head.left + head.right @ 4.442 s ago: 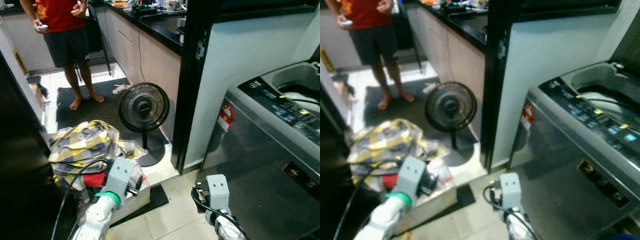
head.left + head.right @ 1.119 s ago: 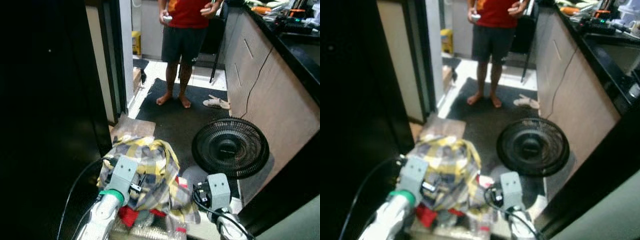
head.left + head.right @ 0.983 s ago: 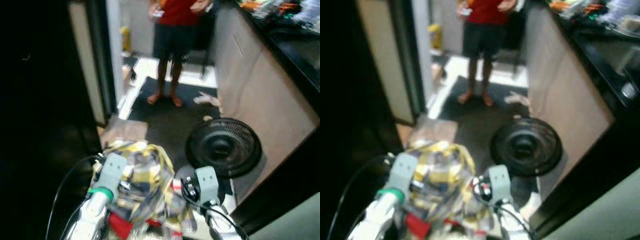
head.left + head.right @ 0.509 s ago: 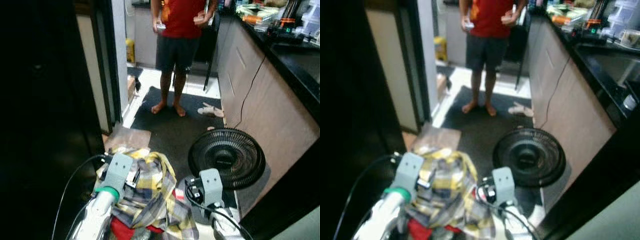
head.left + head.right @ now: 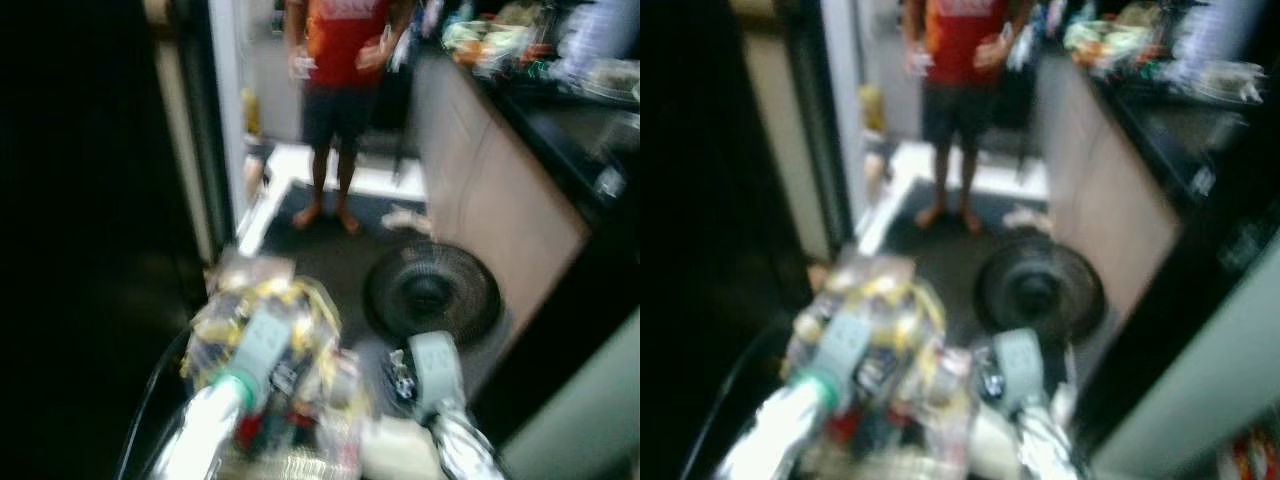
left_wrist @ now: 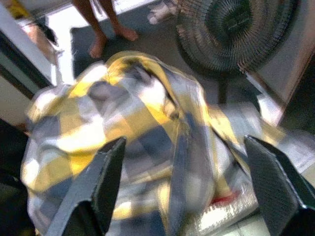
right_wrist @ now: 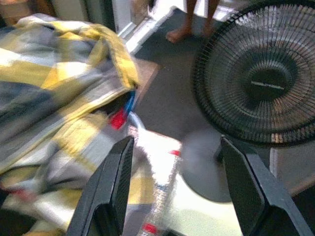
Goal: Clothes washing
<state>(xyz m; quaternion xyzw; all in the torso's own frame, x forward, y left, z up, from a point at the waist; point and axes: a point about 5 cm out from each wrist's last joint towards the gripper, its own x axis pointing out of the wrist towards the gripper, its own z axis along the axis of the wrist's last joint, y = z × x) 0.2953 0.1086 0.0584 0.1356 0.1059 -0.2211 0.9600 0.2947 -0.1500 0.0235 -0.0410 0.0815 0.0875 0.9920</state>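
While the head views blur, the checked shirt [image 6: 123, 128] heaps on a box of things just ahead of both arms, at about 12 o'clock from the left gripper [image 6: 182, 191] and 10 o'clock from the right gripper [image 7: 172, 191]. Both grippers stand wide open, holding nothing. The left one looks forward over the heap, so it seems the nearer for a grab. The heap's long axis probably runs left to right. A fan [image 7: 258, 81] stands just beside the heap, at 1 o'clock from the right gripper, with a person [image 5: 340, 70] well beyond.
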